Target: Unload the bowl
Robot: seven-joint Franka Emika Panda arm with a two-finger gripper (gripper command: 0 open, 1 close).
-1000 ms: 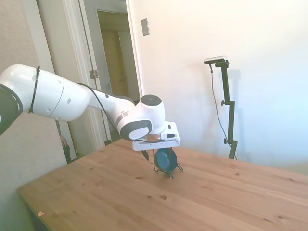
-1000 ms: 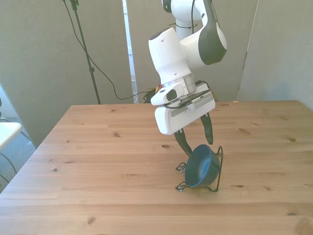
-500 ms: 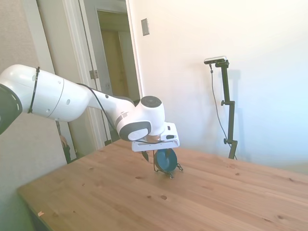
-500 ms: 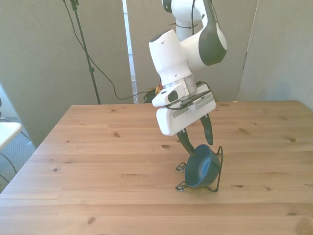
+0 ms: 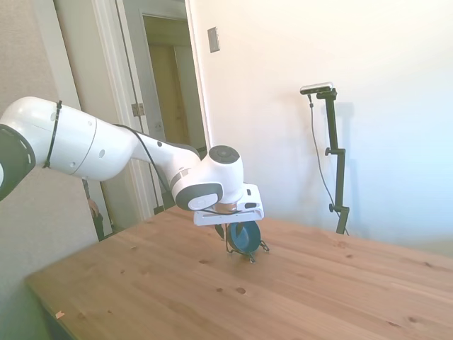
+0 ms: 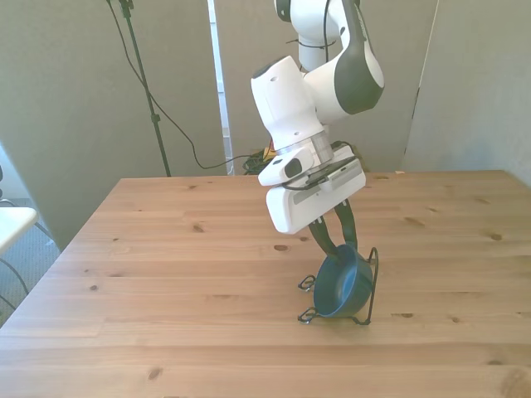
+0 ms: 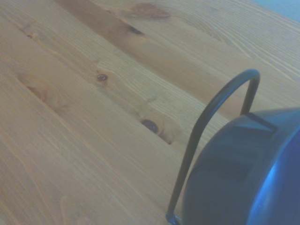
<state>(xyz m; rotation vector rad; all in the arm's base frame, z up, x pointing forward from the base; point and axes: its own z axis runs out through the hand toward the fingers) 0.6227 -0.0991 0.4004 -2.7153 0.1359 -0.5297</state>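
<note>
The gripper (image 6: 336, 240) is pinched on the rim of the bowl (image 6: 341, 285), which stands on edge in a rack (image 6: 371, 282) on the table (image 6: 166, 274).

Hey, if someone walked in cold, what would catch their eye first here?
Probably the white arm's hand, reaching down onto the rim of a dark teal bowl. The bowl stands on edge in a thin black wire rack near the middle of the wooden table.
</note>
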